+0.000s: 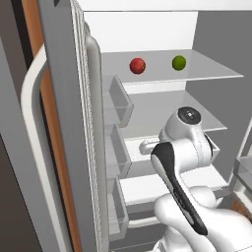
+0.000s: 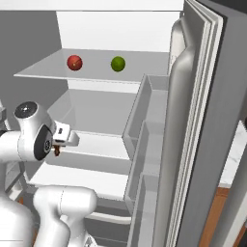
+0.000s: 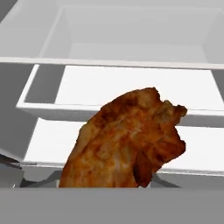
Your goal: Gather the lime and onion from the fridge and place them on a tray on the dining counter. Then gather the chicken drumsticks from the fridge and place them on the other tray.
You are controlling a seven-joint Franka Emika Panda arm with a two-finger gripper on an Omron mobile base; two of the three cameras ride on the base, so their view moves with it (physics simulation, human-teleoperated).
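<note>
White fridge [image 1: 206, 29] interior is filling the left base view, its doors standing wide so the arm can reach the shelves. On the upper glass shelf [image 1: 216, 73] the onion [image 1: 137, 65] and the lime [image 1: 179, 62] are sitting well apart from each other, untouched, far above the wrist, which is working down at the lower drawers.

From the right base view, that same pair, onion [image 2: 74, 62] left of lime [image 2: 117, 63], is resting high on the shelf, while the gripper [image 2: 57, 151] is hanging low beside the white drawer [image 2: 101, 154], a small brown scrap showing just beneath it.

Looking along the hand, a chicken drumstick [image 3: 127, 140] is looming large and close, rising from the bottom edge directly in front of the camera, over the open drawers. I judge it is being held or about to be, but the fingertips are hidden behind the meat, so I cannot tell whether the jaws are clamped on it.
</note>
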